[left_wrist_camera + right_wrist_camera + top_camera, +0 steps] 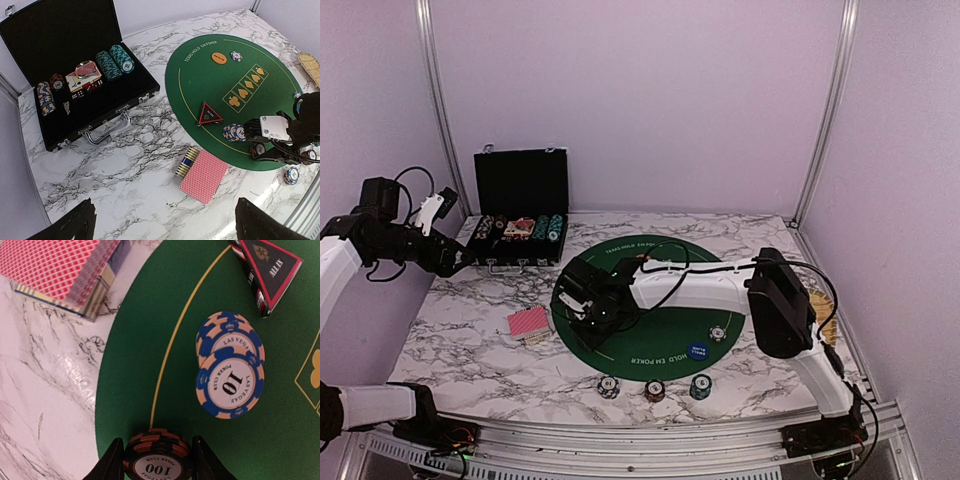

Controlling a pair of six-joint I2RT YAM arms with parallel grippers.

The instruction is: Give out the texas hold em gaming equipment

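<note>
Just beyond black chips [157, 456], blue chips [230, 371]

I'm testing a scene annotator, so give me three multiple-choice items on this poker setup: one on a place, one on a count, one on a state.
1. Where does the red-backed card deck lie?
A in the black case
B on the marble table
C in the wicker basket

2. How many blue 10 chips lie ahead of the right gripper?
A one
B two
C four

3. What is the right gripper's state?
A open and empty
B shut on a card
C shut on a 100 chip

Answers:
1. B, the deck rests on bare marble.
2. B, two overlapping chips show in the right wrist view.
3. C, the chip sits between its fingers.
</note>
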